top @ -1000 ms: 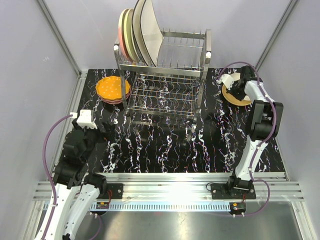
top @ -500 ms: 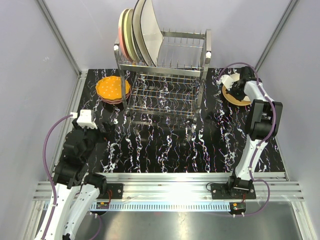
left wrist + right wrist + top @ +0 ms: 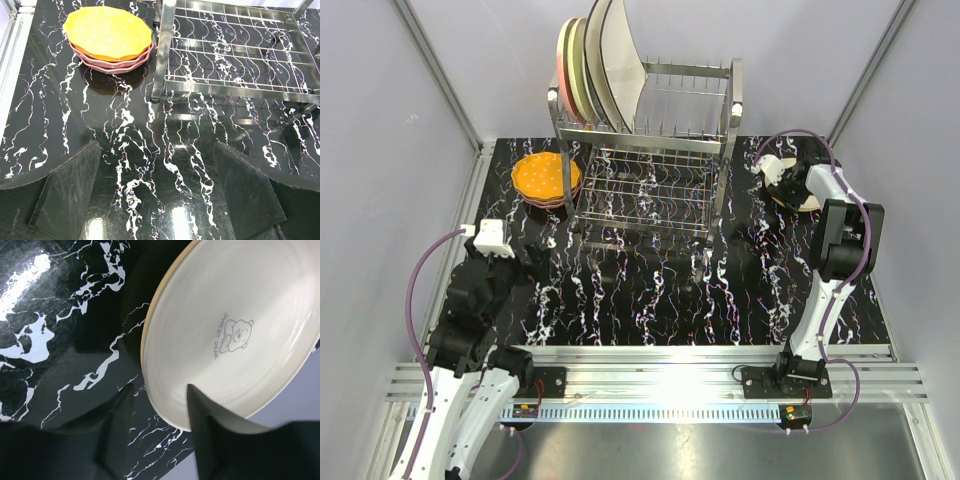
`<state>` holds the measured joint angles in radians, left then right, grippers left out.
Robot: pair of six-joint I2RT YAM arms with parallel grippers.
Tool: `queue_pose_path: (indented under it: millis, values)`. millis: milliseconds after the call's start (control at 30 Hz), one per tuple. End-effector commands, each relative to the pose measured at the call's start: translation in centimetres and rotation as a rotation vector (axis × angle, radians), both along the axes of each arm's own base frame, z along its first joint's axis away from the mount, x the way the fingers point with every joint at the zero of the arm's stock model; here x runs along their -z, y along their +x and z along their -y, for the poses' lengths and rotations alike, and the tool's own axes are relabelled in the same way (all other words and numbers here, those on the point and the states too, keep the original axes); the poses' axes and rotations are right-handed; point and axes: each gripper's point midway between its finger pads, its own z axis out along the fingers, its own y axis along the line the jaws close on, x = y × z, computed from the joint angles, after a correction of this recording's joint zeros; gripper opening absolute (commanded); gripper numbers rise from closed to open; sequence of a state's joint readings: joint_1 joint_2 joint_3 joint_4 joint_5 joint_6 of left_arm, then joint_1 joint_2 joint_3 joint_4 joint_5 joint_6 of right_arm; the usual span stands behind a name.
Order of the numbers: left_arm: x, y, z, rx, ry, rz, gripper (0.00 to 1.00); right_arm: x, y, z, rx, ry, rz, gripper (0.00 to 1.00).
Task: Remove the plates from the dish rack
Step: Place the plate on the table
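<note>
Black marbled table (image 3: 650, 290); cream plate (image 3: 235, 305), bear print, rim between parted right gripper (image 3: 157, 390); left gripper (image 3: 156, 145) spread wide.

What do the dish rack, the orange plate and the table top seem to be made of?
The dish rack: polished or chromed steel wire, with bright mirror-like glints. The orange plate: probably glazed ceramic, glossy, with a scalloped rim; melamine is possible. The table top: a glossy black marble-look sheet with white veins, likely printed.

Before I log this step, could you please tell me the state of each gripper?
Left gripper: open, empty.
Right gripper: open, astride the rim of the plate, not clamping it.
</note>
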<state>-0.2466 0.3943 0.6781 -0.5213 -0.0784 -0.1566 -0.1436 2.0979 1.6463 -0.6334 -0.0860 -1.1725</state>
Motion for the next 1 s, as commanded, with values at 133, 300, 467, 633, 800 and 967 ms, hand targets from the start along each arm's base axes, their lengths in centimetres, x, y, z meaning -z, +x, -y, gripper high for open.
queue_pose_path:
  millis: [133,300,467,633,800,967]
  values:
    - [-1.3,0.4,0.3,0.015,-0.007,0.056,0.99,-7.5,-0.2,-0.6,0.056,0.023,0.166,0.71]
    - [-1.4,0.3,0.3,0.019,-0.008,0.059,0.99,-12.5,-2.4,-2.2,0.205,0.177,0.275,1.0]
    - [-1.4,0.3,0.5,0.027,-0.009,0.057,0.99,-16.0,-6.9,-5.0,0.346,0.433,0.365,1.0]
    - [-1.4,0.3,0.5,0.027,-0.01,0.058,0.99,-19.8,-11.7,-8.4,0.311,0.653,0.424,1.0]
    - [-1.4,0.3,0.5,0.028,-0.009,0.055,0.99,-23.8,-17.2,-14.0,0.091,0.845,0.36,1.0]
    - [-1.3,0.3,0.4,0.025,-0.008,0.052,0.99,-29.2,-21.5,-17.9,-0.049,1.027,0.325,1.0]
